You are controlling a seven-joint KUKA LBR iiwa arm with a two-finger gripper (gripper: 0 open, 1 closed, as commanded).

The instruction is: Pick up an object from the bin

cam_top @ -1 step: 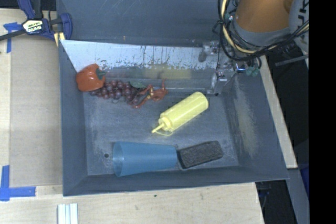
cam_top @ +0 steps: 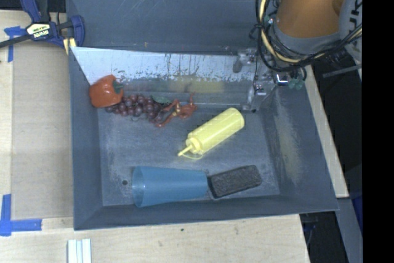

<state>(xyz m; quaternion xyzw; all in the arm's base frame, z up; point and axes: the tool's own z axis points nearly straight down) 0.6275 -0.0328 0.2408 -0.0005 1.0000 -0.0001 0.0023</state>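
Note:
My gripper (cam_top: 250, 82) hangs at the bin's back right corner, under the arm's orange cover. It is open, with nothing between its fingers. Nearest to it is a yellow squeeze bottle (cam_top: 215, 131), lying on its side in the middle of the bin, below and to the left of the gripper, nozzle pointing down-left. A small reddish-brown thing (cam_top: 178, 111) lies just left of the bottle, by the back wall.
A bunch of dark purple grapes (cam_top: 136, 107) and an orange-red pepper (cam_top: 103, 92) lie along the back wall at the left. A blue cup (cam_top: 167, 186) lies on its side at the front, a dark grey sponge block (cam_top: 235, 181) touching its right end.

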